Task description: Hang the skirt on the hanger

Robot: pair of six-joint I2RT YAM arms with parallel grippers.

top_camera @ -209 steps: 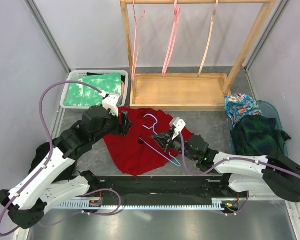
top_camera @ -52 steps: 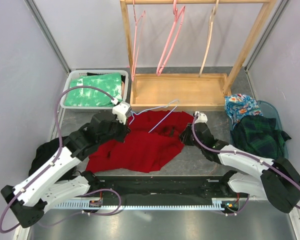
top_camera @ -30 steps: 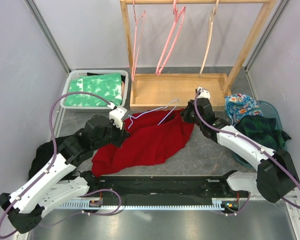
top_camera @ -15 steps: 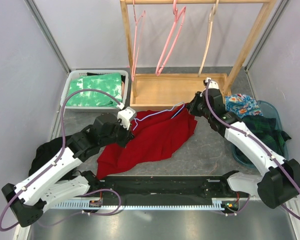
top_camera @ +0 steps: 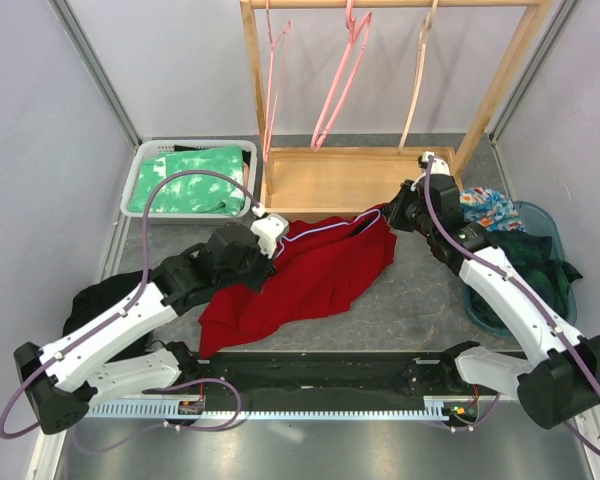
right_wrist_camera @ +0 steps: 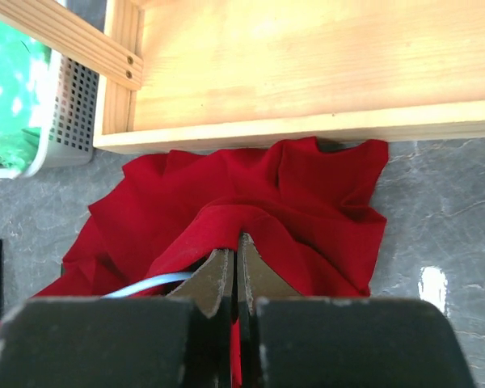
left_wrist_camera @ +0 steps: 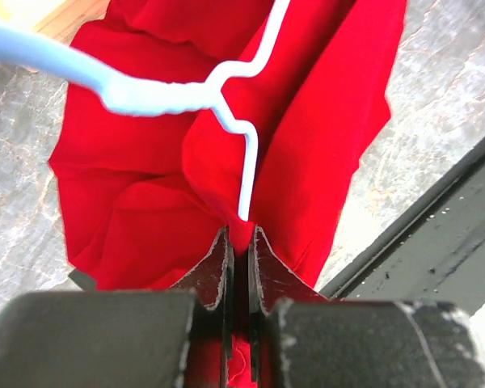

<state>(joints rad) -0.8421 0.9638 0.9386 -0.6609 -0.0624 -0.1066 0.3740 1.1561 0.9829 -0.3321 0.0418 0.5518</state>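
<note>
The red skirt [top_camera: 310,275] is stretched between my two grippers, and its lower part trails on the grey table. A thin pale blue hanger [top_camera: 325,222] runs along the skirt's top edge. My left gripper [top_camera: 277,232] is shut on a fold of the skirt [left_wrist_camera: 145,210]; in the left wrist view the hanger [left_wrist_camera: 145,95] ends right at the left gripper [left_wrist_camera: 240,234]. My right gripper [top_camera: 395,213] is shut on the skirt's other end, by the rack's base. In the right wrist view the right gripper [right_wrist_camera: 237,242] pinches the skirt [right_wrist_camera: 307,194], and the hanger [right_wrist_camera: 141,284] shows under the cloth.
A wooden rack [top_camera: 355,180] with pink hangers [top_camera: 340,80] stands at the back. A white basket [top_camera: 140,185] holding green cloth is at the back left. A blue bin [top_camera: 552,232] of clothes sits at the right, and black cloth [top_camera: 85,300] lies at the left.
Both grippers have moved, the right one toward the rack, carrying skirt and hanger. The right gripper rose toward the rack's right corner, and the skirt is drawn tighter between them.
</note>
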